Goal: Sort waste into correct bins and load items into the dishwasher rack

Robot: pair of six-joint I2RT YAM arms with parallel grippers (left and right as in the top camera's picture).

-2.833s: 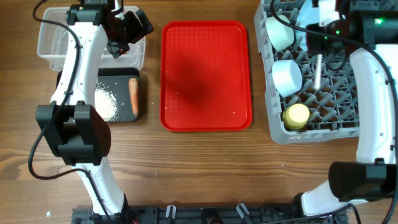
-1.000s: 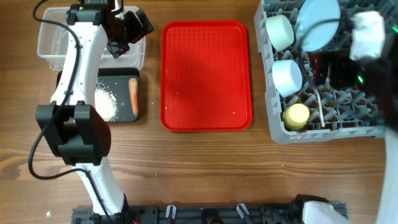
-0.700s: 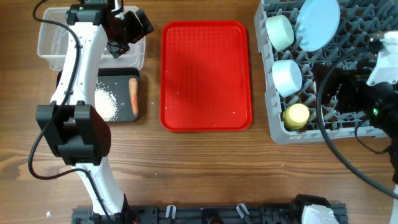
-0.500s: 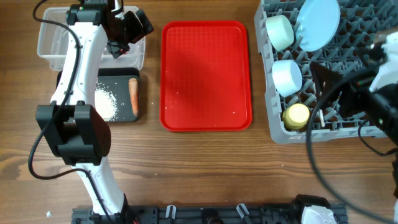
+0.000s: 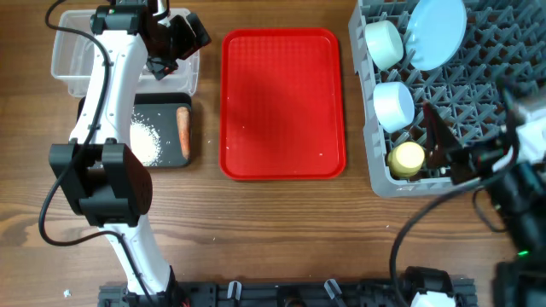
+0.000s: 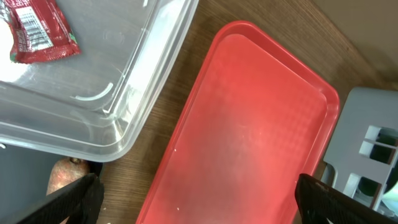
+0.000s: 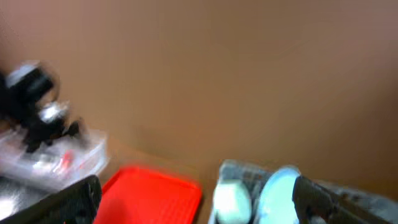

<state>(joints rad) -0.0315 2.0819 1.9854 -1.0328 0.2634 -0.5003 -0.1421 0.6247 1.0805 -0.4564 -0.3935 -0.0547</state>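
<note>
The grey dishwasher rack (image 5: 486, 77) at the right holds a pale blue plate (image 5: 437, 32), a pale green bowl (image 5: 384, 43), a pale blue bowl (image 5: 394, 104) and a yellow cup (image 5: 407, 159). A red wrapper (image 6: 37, 31) lies in the clear tub (image 5: 72, 55). White rice (image 5: 145, 141) and a carrot (image 5: 182, 128) lie in the black tray (image 5: 162, 115). My left gripper (image 5: 175, 38) hangs open and empty over the tub's right end. My right gripper (image 5: 448, 149), blurred, is open and empty over the rack's front edge.
A flat red serving tray (image 5: 281, 102) lies bare between the bins and the rack. The right wrist view is blurred and looks across the table at the red tray (image 7: 155, 193), the green bowl (image 7: 231, 198) and the plate (image 7: 277, 193).
My right arm has swung from over the rack's back towards the front right, leaving a thin white utensil in the rack. The left arm has not moved.
</note>
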